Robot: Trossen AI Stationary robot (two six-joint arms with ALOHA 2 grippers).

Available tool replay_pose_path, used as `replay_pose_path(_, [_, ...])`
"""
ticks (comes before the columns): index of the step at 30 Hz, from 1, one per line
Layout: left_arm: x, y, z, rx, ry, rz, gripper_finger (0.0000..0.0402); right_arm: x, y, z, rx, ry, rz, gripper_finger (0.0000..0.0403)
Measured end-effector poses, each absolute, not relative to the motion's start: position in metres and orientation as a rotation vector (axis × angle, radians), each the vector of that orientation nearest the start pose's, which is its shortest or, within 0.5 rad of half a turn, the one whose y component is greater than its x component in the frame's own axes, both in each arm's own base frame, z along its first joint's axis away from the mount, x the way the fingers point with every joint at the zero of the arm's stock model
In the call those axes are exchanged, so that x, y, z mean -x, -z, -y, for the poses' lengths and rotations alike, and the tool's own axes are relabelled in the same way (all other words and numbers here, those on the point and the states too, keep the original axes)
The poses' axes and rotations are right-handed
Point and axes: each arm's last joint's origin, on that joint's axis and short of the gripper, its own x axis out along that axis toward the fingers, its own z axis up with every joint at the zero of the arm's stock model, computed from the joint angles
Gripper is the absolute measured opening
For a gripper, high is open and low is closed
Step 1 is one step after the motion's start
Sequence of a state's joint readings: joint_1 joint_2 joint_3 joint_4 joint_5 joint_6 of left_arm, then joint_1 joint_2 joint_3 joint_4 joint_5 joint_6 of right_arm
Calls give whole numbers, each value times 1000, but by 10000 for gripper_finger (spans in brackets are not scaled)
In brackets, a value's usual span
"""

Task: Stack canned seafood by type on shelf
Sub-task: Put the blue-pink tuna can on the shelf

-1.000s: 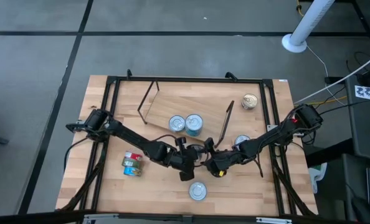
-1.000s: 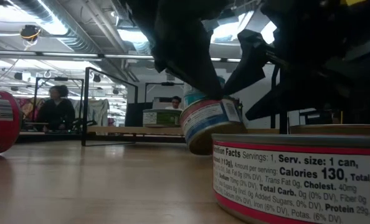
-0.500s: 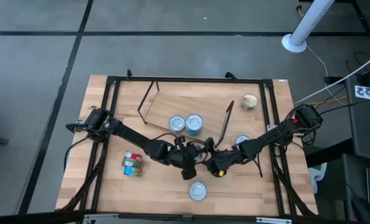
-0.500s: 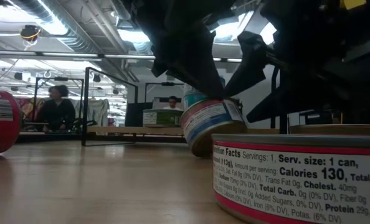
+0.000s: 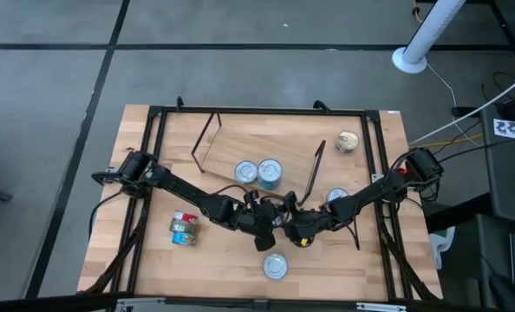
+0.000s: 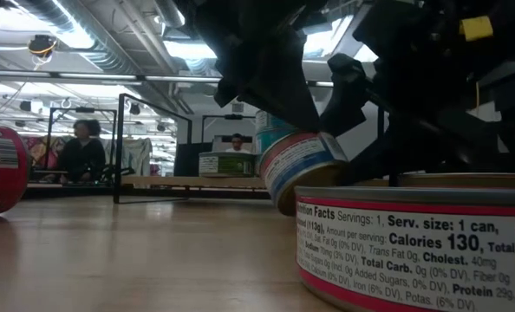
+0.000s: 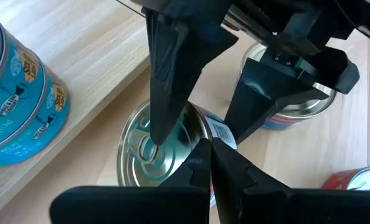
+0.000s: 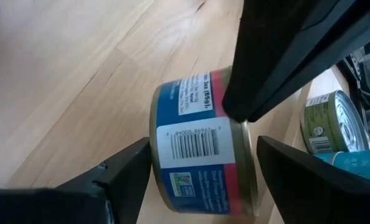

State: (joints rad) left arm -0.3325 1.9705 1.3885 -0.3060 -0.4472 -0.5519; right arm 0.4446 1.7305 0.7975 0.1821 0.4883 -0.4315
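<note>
A tin with a blue and red label and a silver lid [image 7: 141, 152] is tilted at the table's middle, between both grippers [image 6: 299, 166]. My left gripper [image 7: 211, 165] comes from the table's left, shut at the tin's rim. My right gripper [image 8: 203, 165] comes from the right, open, one finger beside each flat end of the tin [image 8: 197, 155]. The light-wood shelf [image 5: 240, 146] on black wire legs carries an olive-green tin beside a stack of two [image 7: 17, 99] teal ones. My left gripper has its two fingertips [image 7: 200, 163] close together on the tin's rim [image 7: 194, 134], where lid meets side wall, coming at a downward slant from the table's left. The tin stays tilted, lid turned toward this gripper. The near tin hides whether its lower rim [image 6: 283, 206] rests on the table. My right gripper has one finger [image 7: 163, 93] reaching over the lid toward its pull tab [image 7: 151, 149] and the other [image 7: 253, 112] behind the tin's bottom end. Whether either finger touches the tin, I cannot tell.
Near the front edge a silver-lidded, red-labelled tin [image 5: 275, 266] stands. Red-green tins [image 5: 185, 230] sit toward the left. A silver tin [image 5: 336, 198] stands just behind the right gripper, a gold-lidded one [image 5: 348, 141] farther back. The black frame [image 5: 374, 165] rings the tabletop.
My right gripper has moved a little toward the table's left, closing in around the tin. The tin has tipped slightly further and shifted a little toward the table's right, still at the left gripper's fingertips.
</note>
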Motion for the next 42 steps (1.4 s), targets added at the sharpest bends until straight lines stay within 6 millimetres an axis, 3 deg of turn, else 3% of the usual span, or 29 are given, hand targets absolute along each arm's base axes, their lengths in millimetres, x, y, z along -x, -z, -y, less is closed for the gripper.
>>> replay_pose_path(6, [-401, -189, 125, 185, -320, -762, 0, -299, -140, -127, 749, -106, -670, 272])
replay_pose_path(14, [-401, -189, 125, 128, -288, -770, 8, -299, -140, -128, 741, -128, -676, 173])
replay_pose_path(18, [-400, -191, 126, 80, -257, -780, 41, -303, -145, -131, 734, -150, -686, 173])
replay_pose_path(30, [-385, -202, 132, -9, -164, -869, 208, -315, -165, -137, 561, -97, -723, 181])
replay_pose_path(36, [-377, -198, 135, -74, -151, -941, 243, -321, -175, -140, 444, -65, -700, 185])
replay_pose_path(42, [-378, -198, 135, -80, -147, -941, 253, -323, -178, -142, 345, -65, -688, 183])
